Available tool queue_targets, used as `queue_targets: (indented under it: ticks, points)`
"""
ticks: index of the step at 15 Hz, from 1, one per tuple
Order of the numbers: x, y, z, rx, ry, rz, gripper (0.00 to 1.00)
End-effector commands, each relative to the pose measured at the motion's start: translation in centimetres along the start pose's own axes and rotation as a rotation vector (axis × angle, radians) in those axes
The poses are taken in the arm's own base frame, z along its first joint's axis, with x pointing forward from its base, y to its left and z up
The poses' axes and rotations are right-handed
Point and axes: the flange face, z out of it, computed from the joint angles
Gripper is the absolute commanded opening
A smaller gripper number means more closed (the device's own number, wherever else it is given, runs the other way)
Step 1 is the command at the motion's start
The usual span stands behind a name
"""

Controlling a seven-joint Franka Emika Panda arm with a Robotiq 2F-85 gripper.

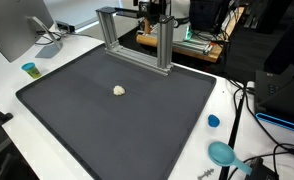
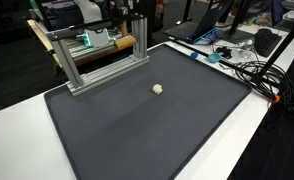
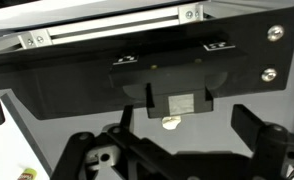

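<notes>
the gripper (image 3: pixel 167 140) is pictured in the wrist view with its fingers (image 3: pixel 255 125) spread wide apart and empty, held close in front of the black plate (image 3: pixel 87 85) of an aluminium frame (image 1: pixel 166 45). the frame is set at the far edge of a dark mat (image 1: pixel 107 130), which is laid on the white counter (image 1: pixel 7 90). a small pale lump (image 1: pixel 119 90) is seen in both exterior views near the middle of the mat, well apart from the frame. a blue cup (image 1: pixel 29 69) is placed just off one corner of the mat.
</notes>
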Motion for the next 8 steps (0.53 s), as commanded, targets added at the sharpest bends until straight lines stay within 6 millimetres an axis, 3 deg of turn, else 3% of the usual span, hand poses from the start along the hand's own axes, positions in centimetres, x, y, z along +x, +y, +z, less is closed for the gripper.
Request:
queue_targets:
  ticks: [1,4,8]
  points:
    - [-0.7,0.2,0.0,0.019,-0.007,-0.053,0.97]
    - [-0.9,0.5,0.0,0.018,0.004,-0.063,0.87]
    - [-1.8,1.3,-0.1,0.005,0.008,-0.049,0.89]
